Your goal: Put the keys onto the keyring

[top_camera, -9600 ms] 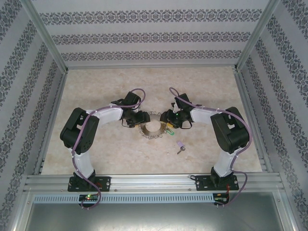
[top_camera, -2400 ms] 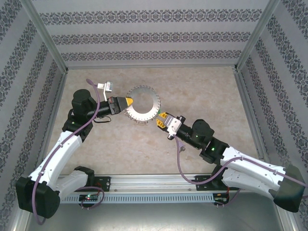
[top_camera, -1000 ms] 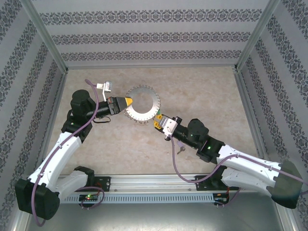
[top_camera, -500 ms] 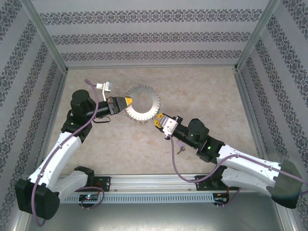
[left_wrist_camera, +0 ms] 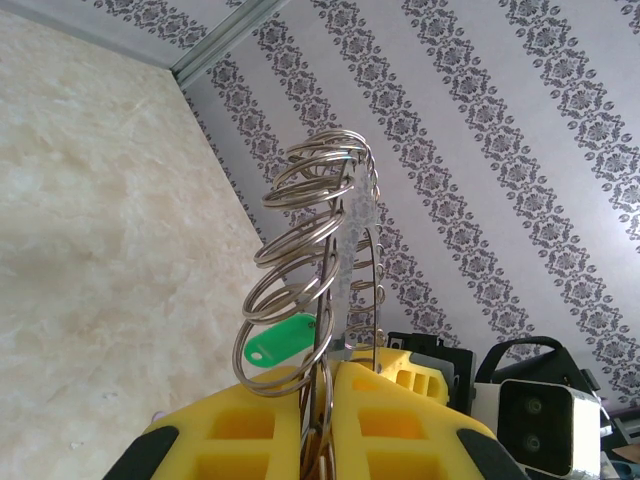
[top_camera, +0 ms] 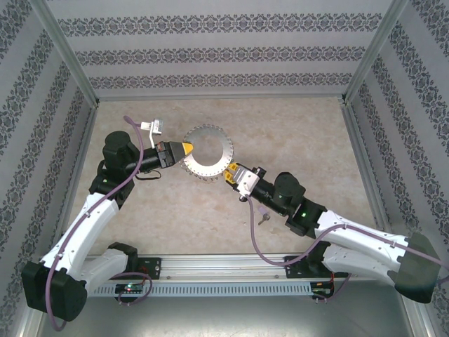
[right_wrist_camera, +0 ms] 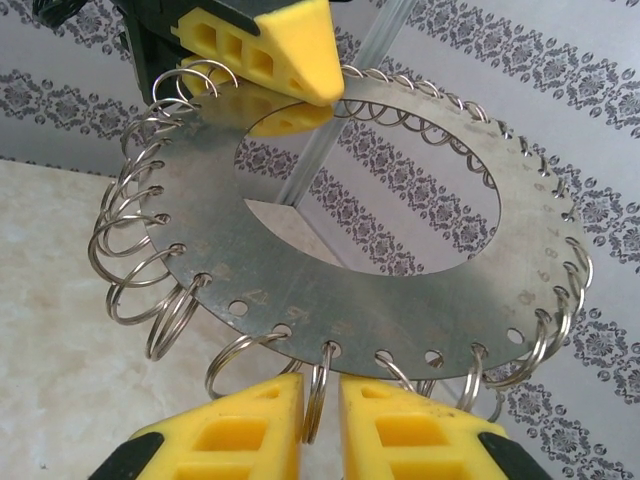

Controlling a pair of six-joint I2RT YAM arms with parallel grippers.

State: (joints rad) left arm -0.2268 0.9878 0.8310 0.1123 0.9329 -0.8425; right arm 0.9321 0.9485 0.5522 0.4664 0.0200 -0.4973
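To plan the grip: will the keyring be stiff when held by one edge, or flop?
Likely stiff: the keyring is a flat metal plate, unbent though the left gripper pinches only its rim. Its loose split rings probably swing.

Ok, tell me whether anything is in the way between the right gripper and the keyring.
Nothing visible does. The right gripper is at the near rim of the keyring, one split ring hanging in its finger gap; the left gripper grips the opposite side.

**Silver, yellow and beige amid grey stripes**

The keyring (right_wrist_camera: pixel 330 300) gleams silver. The green key (left_wrist_camera: pixel 275 343) is vivid, the lilac key (top_camera: pixel 263 217) pale. The left gripper (top_camera: pixel 188 148) and right gripper (top_camera: pixel 230 170) have bright yellow fingers (right_wrist_camera: pixel 230 430). The table (top_camera: pixel 295 133) is mottled beige, and the walls (top_camera: pixel 224 53) show grey floral stripes.
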